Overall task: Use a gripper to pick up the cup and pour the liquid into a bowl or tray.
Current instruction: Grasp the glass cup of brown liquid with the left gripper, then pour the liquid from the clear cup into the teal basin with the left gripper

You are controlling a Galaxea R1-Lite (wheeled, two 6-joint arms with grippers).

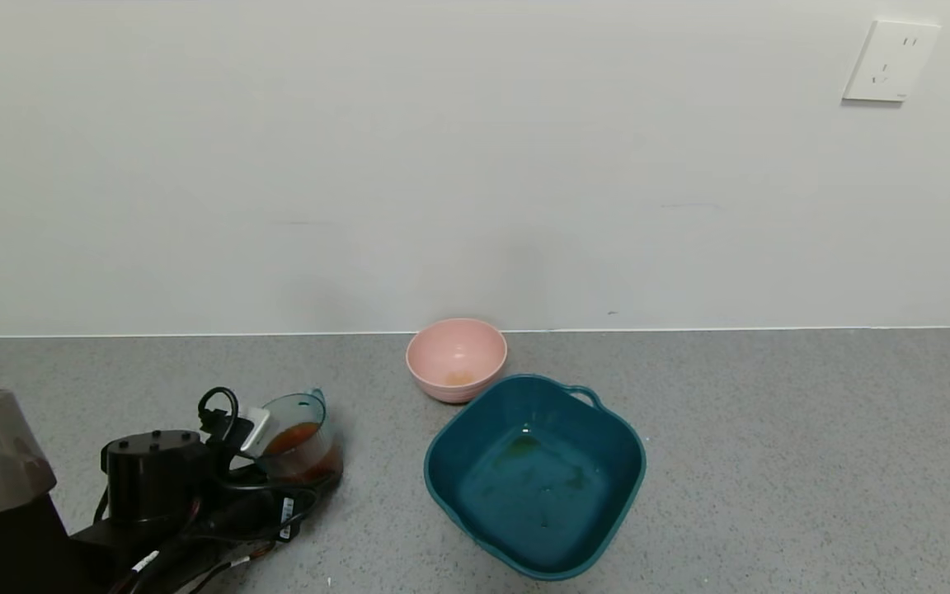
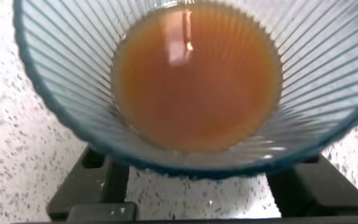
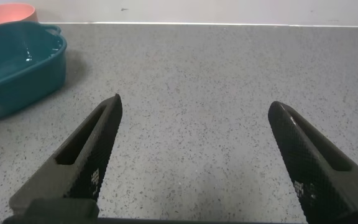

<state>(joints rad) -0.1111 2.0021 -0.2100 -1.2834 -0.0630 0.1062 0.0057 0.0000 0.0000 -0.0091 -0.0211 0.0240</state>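
Currently left gripper (image 1: 298, 462) closed around ribbed cup (image 1: 300, 437), fingers (image 2: 89, 183) flanking its base; orange-brown liquid (image 2: 194, 78) inside. Cup left of teal basin (image 1: 537, 396). Right gripper (image 3: 194, 155) spread wide, holding nothing, above counter (image 3: 216, 74).

A plain indoor test bench or counter is suggested, possibly in a lab or a kitchen-like room, though little of it is shown. A grey speckled countertop (image 1: 772, 462) is seen, met at its far edge by a bare white wall (image 1: 359, 165). A white wall socket (image 1: 891, 61) is mounted high on that wall, far to the right above the countertop. Household plastic ware is set on the countertop: a pink bowl (image 1: 456, 358) near the wall and a teal basin (image 1: 607, 495) just in front of it.
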